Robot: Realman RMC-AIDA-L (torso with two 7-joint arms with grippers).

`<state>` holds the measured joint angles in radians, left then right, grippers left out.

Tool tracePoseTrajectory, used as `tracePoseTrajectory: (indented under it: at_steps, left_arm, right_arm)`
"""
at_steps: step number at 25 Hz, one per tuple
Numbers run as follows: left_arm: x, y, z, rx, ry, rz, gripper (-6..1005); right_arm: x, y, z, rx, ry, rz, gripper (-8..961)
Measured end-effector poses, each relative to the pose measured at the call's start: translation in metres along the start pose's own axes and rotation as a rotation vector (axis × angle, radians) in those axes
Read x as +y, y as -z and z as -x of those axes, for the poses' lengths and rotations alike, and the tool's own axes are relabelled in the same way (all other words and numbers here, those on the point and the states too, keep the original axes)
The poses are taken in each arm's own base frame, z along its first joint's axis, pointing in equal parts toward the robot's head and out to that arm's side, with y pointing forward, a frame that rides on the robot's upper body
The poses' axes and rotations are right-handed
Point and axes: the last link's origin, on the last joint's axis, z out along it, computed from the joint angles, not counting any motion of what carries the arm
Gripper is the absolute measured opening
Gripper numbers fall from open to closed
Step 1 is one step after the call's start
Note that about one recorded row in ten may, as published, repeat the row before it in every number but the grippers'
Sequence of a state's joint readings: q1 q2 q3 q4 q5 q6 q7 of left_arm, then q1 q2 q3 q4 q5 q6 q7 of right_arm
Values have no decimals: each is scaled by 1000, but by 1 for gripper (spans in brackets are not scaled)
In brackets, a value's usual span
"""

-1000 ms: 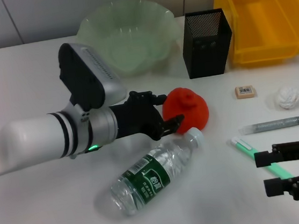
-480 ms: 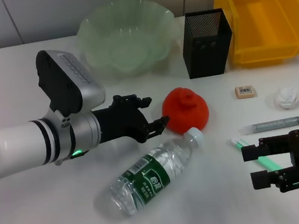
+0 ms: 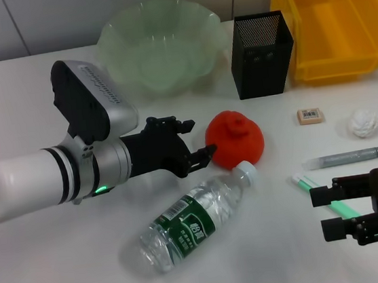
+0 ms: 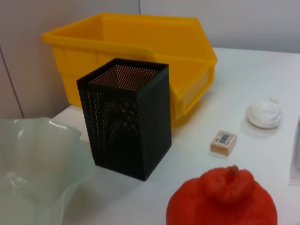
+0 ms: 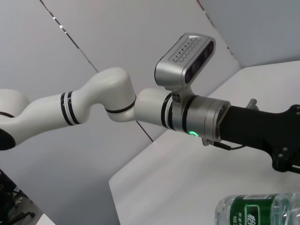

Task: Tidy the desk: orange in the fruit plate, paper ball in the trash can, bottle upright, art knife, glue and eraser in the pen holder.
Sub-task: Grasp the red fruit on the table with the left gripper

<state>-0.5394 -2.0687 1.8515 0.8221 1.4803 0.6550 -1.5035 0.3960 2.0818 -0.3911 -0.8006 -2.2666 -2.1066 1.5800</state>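
We're on the orange step, our left gripper [image 3: 201, 155] partly open with the orange [image 3: 235, 139] just ahead of its fingertips, untouched, so next we ease forward and close, right gripper [image 3: 328, 212] parked open nearby.

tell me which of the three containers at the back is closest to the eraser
The pen holder, the black mesh cup between the fruit plate and the trash can; the eraser lies just in front of it.

- plate [image 3: 161, 45], holder [image 3: 262, 54], bin [image 3: 329, 19] along back, left to right
- orange [image 3: 236, 139] centre, bottle [image 3: 196, 219] lying before it
- eraser [image 3: 310, 115], paper ball [image 3: 364, 123] right of orange
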Motion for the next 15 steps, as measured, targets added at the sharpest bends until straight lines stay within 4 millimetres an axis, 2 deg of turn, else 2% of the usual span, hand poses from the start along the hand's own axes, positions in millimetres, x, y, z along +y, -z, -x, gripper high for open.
tracePoseTrajectory:
  at_steps: [15]
  left_arm:
    - [-6, -17, -28, 6, -54, 16, 517]
  right_arm:
    - [2, 5, -10, -14, -27, -21, 759]
